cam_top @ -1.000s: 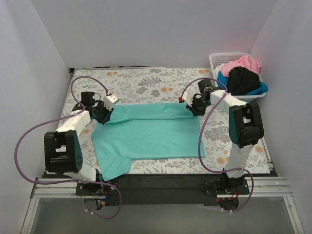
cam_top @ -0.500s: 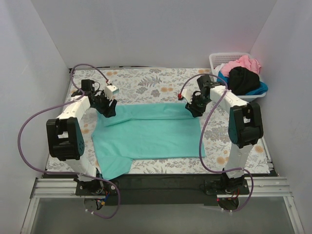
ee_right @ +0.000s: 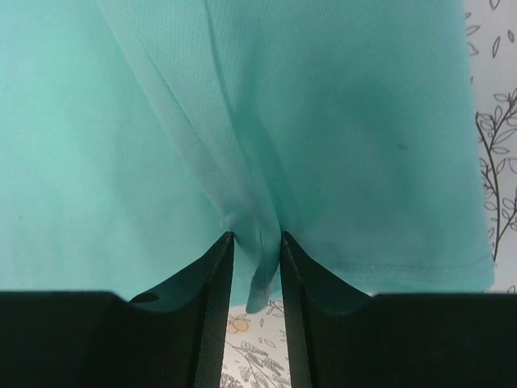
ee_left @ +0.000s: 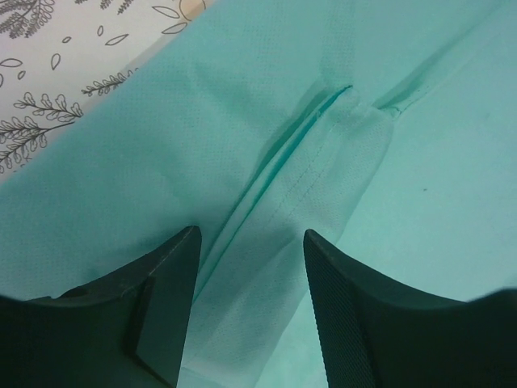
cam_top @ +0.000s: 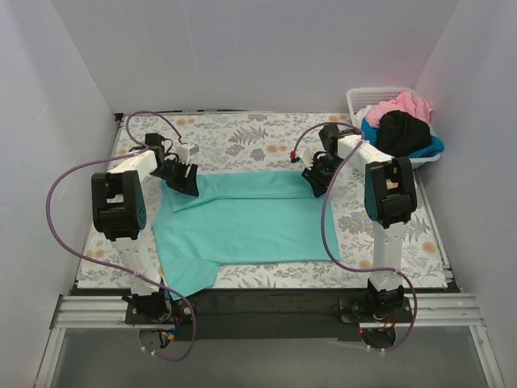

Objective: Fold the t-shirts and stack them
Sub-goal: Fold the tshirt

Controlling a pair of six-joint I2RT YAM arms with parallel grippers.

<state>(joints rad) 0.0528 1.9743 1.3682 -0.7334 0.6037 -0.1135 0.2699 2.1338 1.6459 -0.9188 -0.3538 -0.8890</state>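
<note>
Where the worktop point(cam_top: 275, 301) shows dark along its near edge, the teal-green t-shirt point(cam_top: 250, 218) begins, one sleeve at the near left reaching out to that dark strip. From there the shirt lies spread flat across the middle of the grey-and-orange floral table cloth point(cam_top: 234, 139), wider than it is deep, with a narrow band of its cloth doubled over along the far edge. At the far-left corner of the shirt the left hand point(cam_top: 184, 182) points down onto the cloth. Its wrist camera shows the fingers point(ee_left: 174, 267) standing apart on either side of a stitched, folded hem that runs between them, with a gap of flat cloth on both sides and nothing clamped. At the far-right corner the right hand point(cam_top: 313, 179) also bears down on the shirt. Seen from its own wrist, the two fingers point(ee_right: 214, 283) are part open around a loose pleat of the teal cloth that lies in the narrow slot between them, near the shirt's hemmed edge. Beyond both hands lies bare floral cloth. In the far right corner stands a white lattice basket point(cam_top: 380, 92) holding a pink shirt point(cam_top: 401, 105), a black shirt point(cam_top: 402, 132) and a blue shirt point(cam_top: 433, 149) heaped together.
</note>
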